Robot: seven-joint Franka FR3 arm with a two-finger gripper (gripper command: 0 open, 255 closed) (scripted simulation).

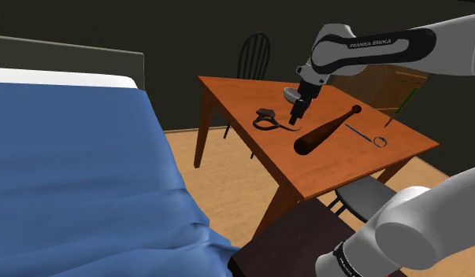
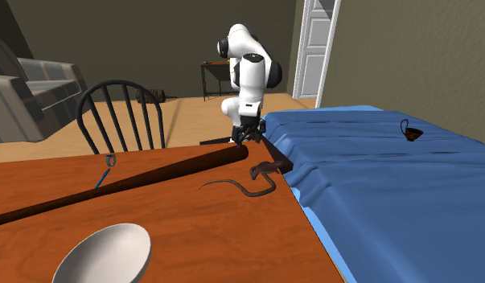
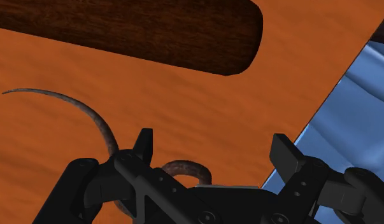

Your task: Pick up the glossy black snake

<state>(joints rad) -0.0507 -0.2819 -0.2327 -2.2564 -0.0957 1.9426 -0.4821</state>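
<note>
Snake (image 1: 267, 120), dark, thin and curled, lies on the orange-brown wooden table (image 1: 338, 169), just beside the thick end of a dark wooden bat (image 1: 322, 134). The black gripper (image 3: 213, 149) is held spread over the coil. Its fingers should be centred across the looped body, lowered until it is straddled, kept off the bat, then closed. The arm is stretched over the table, wrist bent downward.

In the wrist view the snake (image 3: 98, 124) runs under the gripper (image 3: 213, 149), one end hidden beneath it; the baseball bat (image 3: 139, 32) beyond the fingertips is cut off by the picture's edge. In the shoulder view the gripper covers part of a grey bowl (image 1: 288, 94) behind it. A dark object (image 2: 409, 131) on the bed (image 2: 377, 185) is too small to tell.
</note>
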